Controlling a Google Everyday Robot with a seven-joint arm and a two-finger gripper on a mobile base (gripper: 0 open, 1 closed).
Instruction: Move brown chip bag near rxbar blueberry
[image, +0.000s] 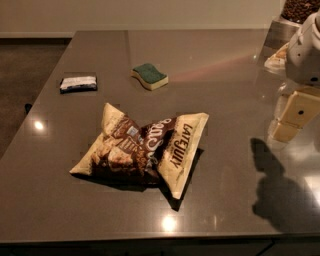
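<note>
The brown chip bag (145, 149) lies crumpled on the grey table (225, 200), near its middle, with "LATE JULY" on the right flap. The rxbar blueberry (78, 83), a small flat dark bar with a white label, lies at the table's left side, well behind and left of the bag. My gripper (292, 120) hangs at the right edge of the view, above the table and well to the right of the bag, touching nothing. It casts a shadow (280, 190) on the table in front of it.
A green-topped cream sponge (149, 76) lies behind the bag, to the right of the bar. A container of dark beans (300, 10) stands at the far right corner. The table's left edge drops to dark floor (25, 75).
</note>
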